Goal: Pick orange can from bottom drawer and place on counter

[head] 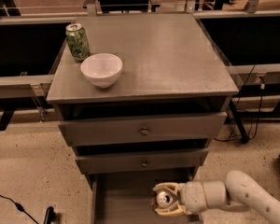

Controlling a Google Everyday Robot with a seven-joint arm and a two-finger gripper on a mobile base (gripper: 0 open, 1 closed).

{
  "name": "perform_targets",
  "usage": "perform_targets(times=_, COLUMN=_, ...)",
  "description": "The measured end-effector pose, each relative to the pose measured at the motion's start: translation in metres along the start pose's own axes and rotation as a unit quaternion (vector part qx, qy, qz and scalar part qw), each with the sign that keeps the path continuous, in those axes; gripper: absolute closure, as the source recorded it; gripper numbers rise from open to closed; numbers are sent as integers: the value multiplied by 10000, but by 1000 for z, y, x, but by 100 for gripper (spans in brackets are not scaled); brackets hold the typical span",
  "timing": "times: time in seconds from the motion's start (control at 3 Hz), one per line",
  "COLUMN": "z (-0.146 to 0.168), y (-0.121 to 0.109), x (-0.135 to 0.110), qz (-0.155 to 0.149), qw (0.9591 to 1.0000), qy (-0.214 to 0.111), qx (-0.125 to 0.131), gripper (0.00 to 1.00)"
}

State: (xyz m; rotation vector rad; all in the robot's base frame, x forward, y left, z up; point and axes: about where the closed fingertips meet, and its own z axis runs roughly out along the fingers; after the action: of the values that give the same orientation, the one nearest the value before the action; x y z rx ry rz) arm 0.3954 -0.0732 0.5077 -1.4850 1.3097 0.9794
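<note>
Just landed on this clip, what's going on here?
The robot arm is lifting up out of the open bottom drawer, and its tool is closed around the orange can. The can is on its way up, not yet on the counter, where a green can and a white bowl stand.

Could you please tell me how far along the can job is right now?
Done: the bottom drawer stands open. In hand: the gripper is rising out of it, closed around the orange can, which is being lifted out. Left: raising it further and setting it on the counter, beside the green can and white bowl.
</note>
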Motion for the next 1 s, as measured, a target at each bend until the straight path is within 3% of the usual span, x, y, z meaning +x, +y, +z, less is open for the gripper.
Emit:
perform_targets(times=0.33, z=-25, y=46, x=-96, qz=-350, qw=9993, qy=152, qx=67, gripper=100)
perform_targets(times=0.67, z=-80, y=67, x=-160, qz=50, qw=9986, qy=362, qx=395, gripper=100)
perform_targets(times=1.0, z=-189, y=46, x=-232, qz=485, qw=9812, qy=768, qx=1706, gripper=100)
